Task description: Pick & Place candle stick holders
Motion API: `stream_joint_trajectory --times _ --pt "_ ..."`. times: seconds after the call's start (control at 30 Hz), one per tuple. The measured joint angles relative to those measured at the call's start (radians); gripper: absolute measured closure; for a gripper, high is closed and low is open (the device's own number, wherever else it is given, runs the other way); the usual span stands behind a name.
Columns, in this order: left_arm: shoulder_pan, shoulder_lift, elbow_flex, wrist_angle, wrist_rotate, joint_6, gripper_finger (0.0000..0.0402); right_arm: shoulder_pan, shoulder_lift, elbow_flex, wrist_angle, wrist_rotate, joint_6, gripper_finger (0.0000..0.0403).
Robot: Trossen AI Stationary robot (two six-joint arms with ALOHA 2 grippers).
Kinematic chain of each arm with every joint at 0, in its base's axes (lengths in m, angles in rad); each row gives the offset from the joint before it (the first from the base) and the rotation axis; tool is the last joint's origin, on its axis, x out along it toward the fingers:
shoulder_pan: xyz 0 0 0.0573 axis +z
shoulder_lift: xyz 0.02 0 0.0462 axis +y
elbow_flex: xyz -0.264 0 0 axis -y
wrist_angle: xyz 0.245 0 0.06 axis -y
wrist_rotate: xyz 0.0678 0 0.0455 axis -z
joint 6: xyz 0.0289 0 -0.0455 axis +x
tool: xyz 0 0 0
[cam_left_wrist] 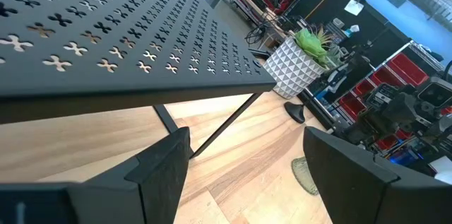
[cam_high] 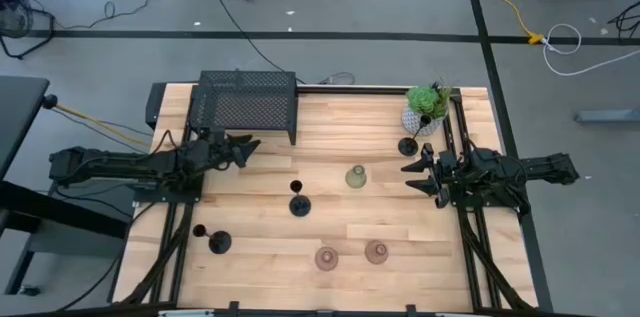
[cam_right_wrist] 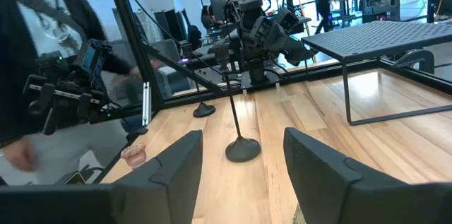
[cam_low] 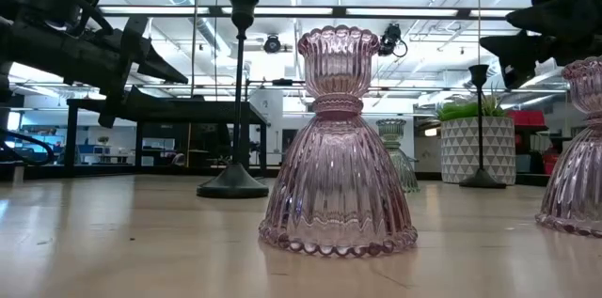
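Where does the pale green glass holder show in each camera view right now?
High view: pale green glass holder at table centre.
Low view: behind the near pink holder.
Left wrist view: partly hidden by the right-hand finger.
Right wrist view: only a sliver at the bottom edge.
Shared landmark: the potted plant.

ribbed glossy pink glass holder point(cam_low: 337, 148), pale wood table point(cam_high: 400, 237), perforated black metal box point(cam_high: 247, 102)
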Motion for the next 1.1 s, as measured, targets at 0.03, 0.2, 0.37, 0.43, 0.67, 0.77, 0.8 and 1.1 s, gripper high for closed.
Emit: stream_joint_trajectory --times 0.03,0.2,0.37,0.43,0.67,0.77,0.8,1.1 --pt "0.000 0.000 0.000 0.000 0.000 0.000 0.0125 0.000 0.000 0.000 0.000 0.000 0.000 0.0204" --pt "0.000 0.000 0.000 0.000 0.000 0.000 0.0125 0.000 0.000 0.000 0.000 0.000 0.000 0.0204" --pt "0.000 0.000 0.000 0.000 0.000 0.000 0.0125 0.000 0.000 0.000 0.000 0.000 0.000 0.0204" --pt "0.000 0.000 0.000 0.000 0.000 0.000 0.0125 0.000 0.000 0.000 0.000 0.000 0.000 0.0204" --pt "0.000 0.000 0.000 0.000 0.000 0.000 0.0125 0.000 0.000 0.000 0.000 0.000 0.000 0.0204" --pt "0.000 0.000 0.000 0.000 0.000 0.000 0.0125 0.000 0.000 0.000 0.000 0.000 0.000 0.0204" --pt "0.000 0.000 0.000 0.000 0.000 0.000 0.0125 0.000 0.000 0.000 0.000 0.000 0.000 0.0204" --pt "0.000 0.000 0.000 0.070 -0.009 -0.032 0.0125 0.000 0.000 0.000 0.000 0.001 0.000 0.0204"
